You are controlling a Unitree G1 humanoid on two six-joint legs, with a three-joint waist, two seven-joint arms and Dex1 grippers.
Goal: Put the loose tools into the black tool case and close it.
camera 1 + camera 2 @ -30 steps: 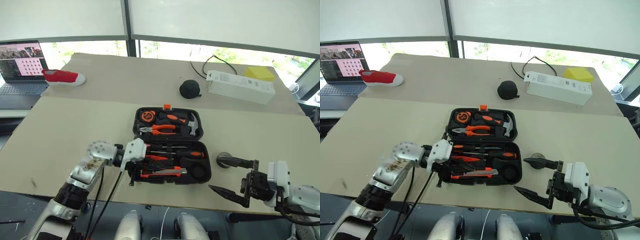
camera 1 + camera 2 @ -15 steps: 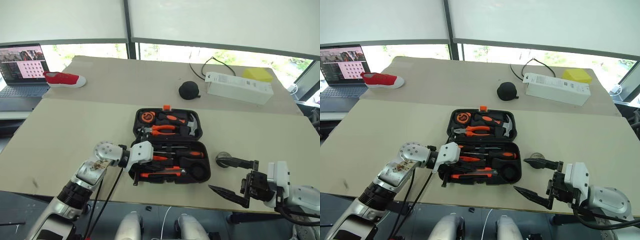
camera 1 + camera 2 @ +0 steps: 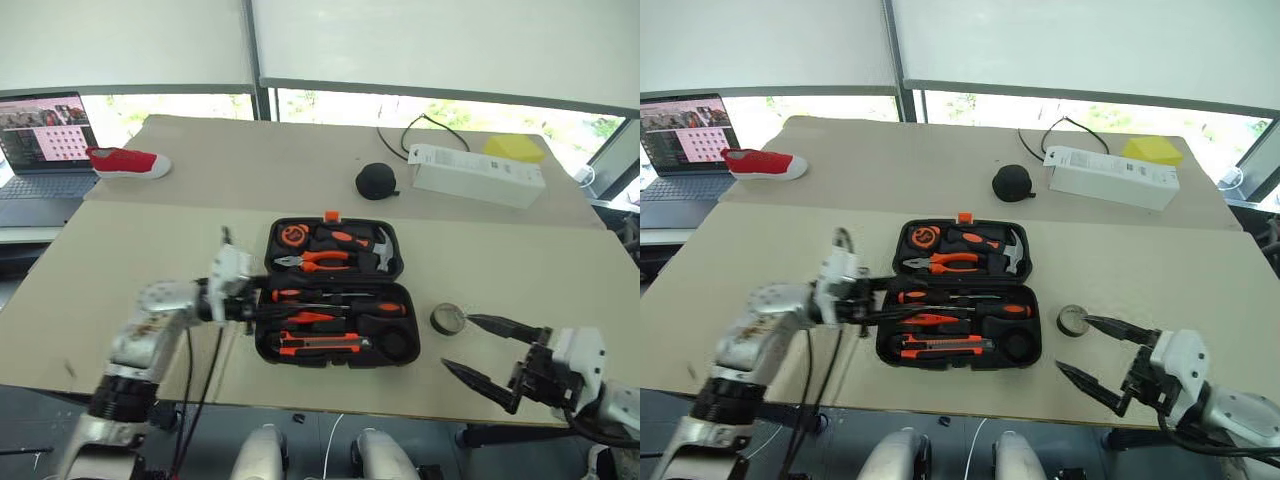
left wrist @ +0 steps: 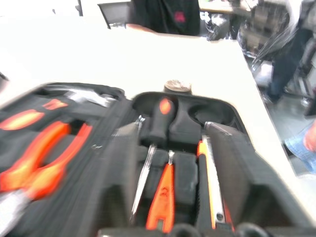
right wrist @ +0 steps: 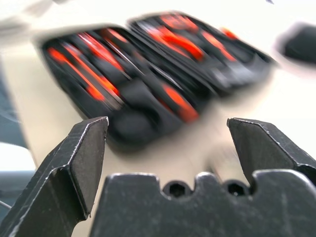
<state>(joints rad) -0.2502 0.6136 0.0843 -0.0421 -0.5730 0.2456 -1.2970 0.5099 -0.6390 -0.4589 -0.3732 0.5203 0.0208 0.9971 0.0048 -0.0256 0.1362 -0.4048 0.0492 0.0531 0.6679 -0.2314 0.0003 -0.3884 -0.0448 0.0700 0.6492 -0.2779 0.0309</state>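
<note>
The black tool case (image 3: 262, 262) lies open in the middle of the table, lid half on the far side. Its near half holds orange-and-black screwdrivers (image 3: 375, 308), a slim orange screwdriver (image 4: 163, 202) and the utility knife (image 3: 322, 343). Pliers and a hammer sit in the lid half. The small black tape roll (image 3: 447, 318) lies on the table just right of the case. My left gripper (image 3: 250, 300) hovers at the case's left edge, open and empty, pointing across it. My right gripper (image 3: 456, 340) is open at the front right, its far fingertip right beside the tape roll.
A black round lump (image 3: 377, 180), a white box (image 3: 478, 172) with a cable and a yellow block (image 3: 517, 148) sit on the far table. A red shoe (image 3: 128, 160) and a laptop (image 3: 45, 140) are at the far left. The table's front edge runs close below the case.
My left gripper has pulled back left and up off the case's near half and opened. My right gripper has shifted right and a little lower, still open.
</note>
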